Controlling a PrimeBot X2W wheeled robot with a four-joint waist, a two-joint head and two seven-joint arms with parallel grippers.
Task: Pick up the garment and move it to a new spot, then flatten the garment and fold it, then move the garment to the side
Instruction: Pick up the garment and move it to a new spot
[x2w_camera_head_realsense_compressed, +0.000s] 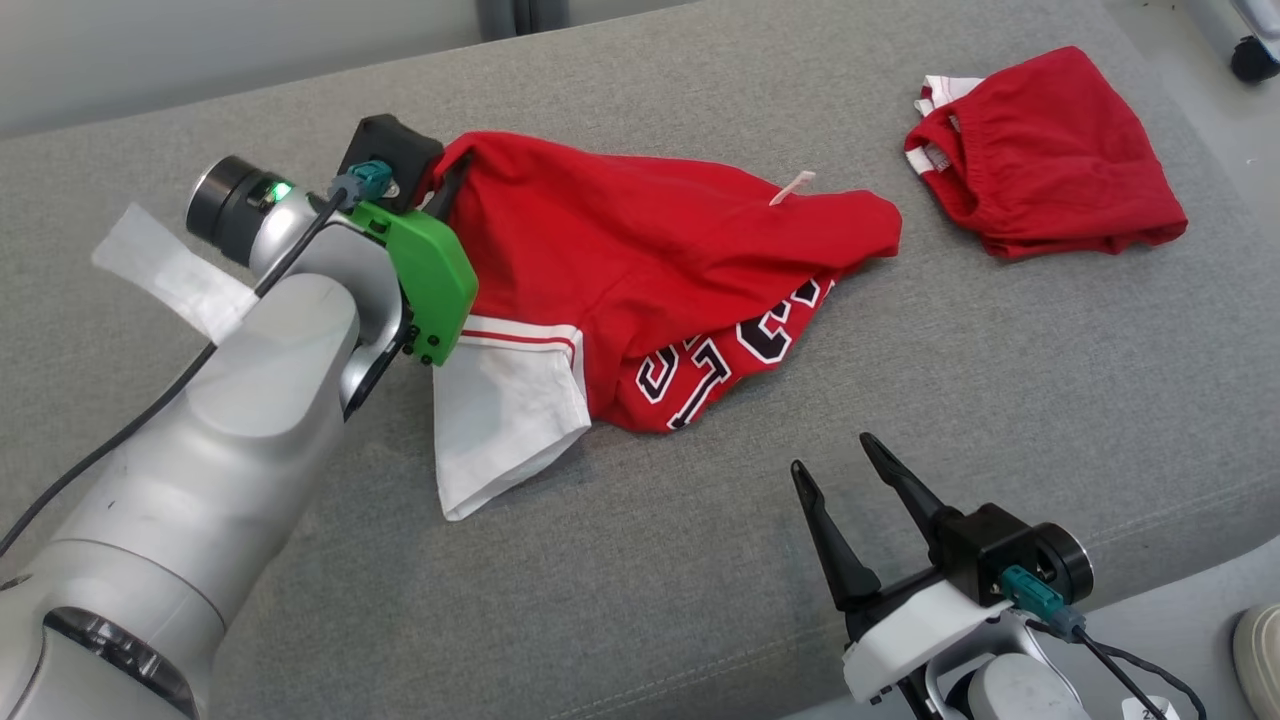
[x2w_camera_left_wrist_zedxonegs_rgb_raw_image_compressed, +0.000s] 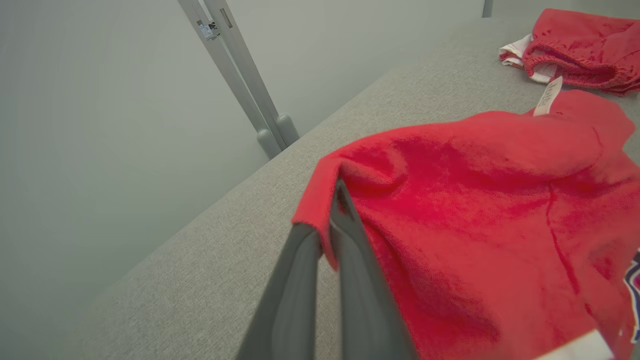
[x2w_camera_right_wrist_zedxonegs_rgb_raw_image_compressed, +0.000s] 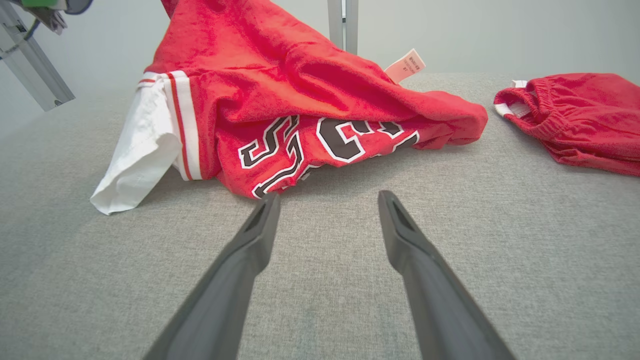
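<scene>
The garment (x2w_camera_head_realsense_compressed: 650, 270) is a red shirt with dark lettering and a white sleeve, lying rumpled on the grey cushion (x2w_camera_head_realsense_compressed: 700, 560). Its left edge is lifted off the cushion, pinched by my left gripper (x2w_camera_head_realsense_compressed: 445, 190), which is shut on the cloth. In the left wrist view the fingers (x2w_camera_left_wrist_zedxonegs_rgb_raw_image_compressed: 327, 235) clamp a fold of the red garment (x2w_camera_left_wrist_zedxonegs_rgb_raw_image_compressed: 475, 200). My right gripper (x2w_camera_head_realsense_compressed: 835, 460) hovers open near the front right, short of the garment (x2w_camera_right_wrist_zedxonegs_rgb_raw_image_compressed: 300, 100). Its fingers (x2w_camera_right_wrist_zedxonegs_rgb_raw_image_compressed: 260, 225) hold nothing, as the right wrist view shows.
A second red garment (x2w_camera_head_realsense_compressed: 1050, 160) with white trim lies folded at the back right of the cushion. Grey metal legs (x2w_camera_left_wrist_zedxonegs_rgb_raw_image_compressed: 250, 85) stand against the wall behind. A strip of white tape (x2w_camera_head_realsense_compressed: 170, 270) hangs on my left arm. A shoe toe (x2w_camera_head_realsense_compressed: 1262, 650) shows at the lower right.
</scene>
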